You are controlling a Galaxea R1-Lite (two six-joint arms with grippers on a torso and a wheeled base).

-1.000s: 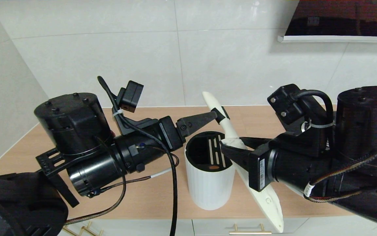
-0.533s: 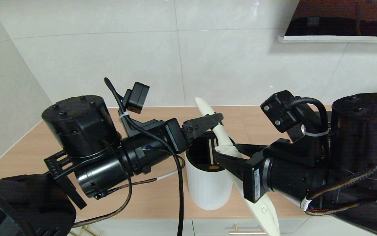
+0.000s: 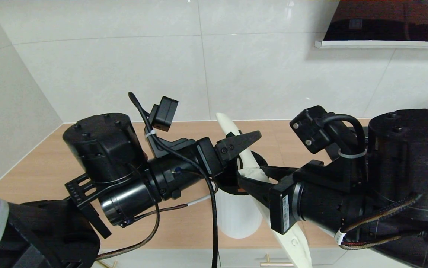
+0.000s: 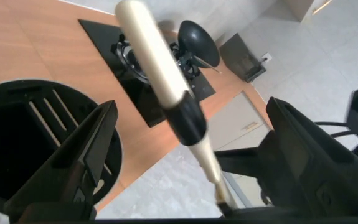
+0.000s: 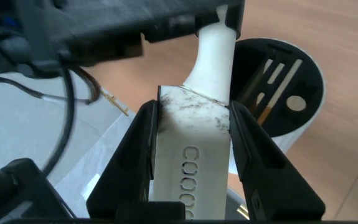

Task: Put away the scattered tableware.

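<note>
The right gripper point(image 5: 194, 115) clamps the cream spatula point(image 5: 194, 168) by its flat, perforated blade. The left gripper point(image 4: 191, 112) gapes wide around its rounded handle, above the white cylindrical holder point(image 3: 236, 217).

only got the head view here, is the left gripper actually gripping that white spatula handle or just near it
Observer: Just near it. The left wrist view shows the left gripper open, with the spatula handle passing through the gap and touching neither side.
Operator: so whats holding it up
Observer: The right gripper. The right wrist view shows it shut on the flat blade, squeezing both edges.
Operator: is it in the holder
Observer: No. In the right wrist view the holder has its open mouth off to one side of the handle, with pale slats inside.
</note>
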